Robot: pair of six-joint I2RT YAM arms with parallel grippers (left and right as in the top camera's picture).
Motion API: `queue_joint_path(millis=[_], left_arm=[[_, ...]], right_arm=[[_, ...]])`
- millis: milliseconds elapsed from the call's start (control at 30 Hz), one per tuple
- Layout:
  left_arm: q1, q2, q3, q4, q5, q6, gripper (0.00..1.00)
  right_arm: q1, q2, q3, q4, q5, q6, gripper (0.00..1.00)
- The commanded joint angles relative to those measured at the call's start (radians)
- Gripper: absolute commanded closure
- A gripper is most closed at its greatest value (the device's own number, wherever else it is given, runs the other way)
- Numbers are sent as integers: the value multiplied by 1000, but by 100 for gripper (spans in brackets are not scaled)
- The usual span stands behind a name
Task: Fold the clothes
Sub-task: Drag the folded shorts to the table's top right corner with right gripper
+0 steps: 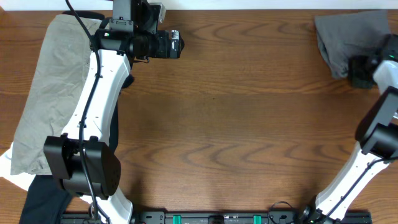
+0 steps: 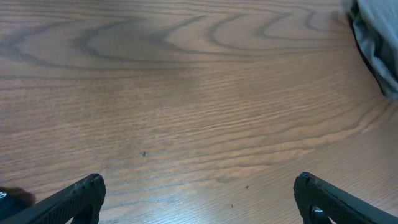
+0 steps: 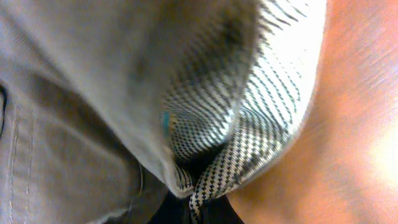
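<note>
Far R corner of table (image 1: 249, 124): grey shorts (image 1: 348, 37) folded into a compact bundle, just inside top edge of overhead view. R arm (image 1: 345, 177) stretched up from near edge, dark wrist end over near side of the bundle. R jaws: shut, pinching cloth – barely visible, wrist cam filled w/ fabric right up against lens. Close up there: grey cloth w/ stitched seam at lower L, plus pale lining (image 3: 267, 106) w/ fine dark check pattern showing from under it; blurred strip of bare wood down R side

L arm (image 1: 102, 81) stretched along L side toward far edge, wrist end turned to point R across the table. L jaws spread wide, nothing between, above bare wood; only the two dark tips in view, at bottom corners of L wrist cam. Same cam: bit of the shorts at upper R corner, well apart from L jaws

Under & beside L arm: pale khaki garment (image 1: 46, 93) laid along L side of table, black garment (image 1: 37, 202) at near L corner, by the arm's base. White sliver (image 1: 18, 180) at L edge by khaki hem – can't tell what. All three well apart from shorts
</note>
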Motion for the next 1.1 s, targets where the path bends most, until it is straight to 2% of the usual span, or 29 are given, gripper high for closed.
queue_joint_path(millis=[0,300,533,733,1067], left_arm=[[0,6,16,7,-5,6,2],[0,17,16,6,-5,6,2],[0,17,16,10,-5,6,2],[0,18,16,10,-5,6,2],[0,18,16,10,-5,6,2]], right_arm=[[82,48,-25,19,80,78,99],[116,48,-25,-3,124,-14,99],[104,48,-25,-13,75,-382,99],[103,48,-25,-37,23,-450,99],[108,48,-25,-23,-19,-455,99]])
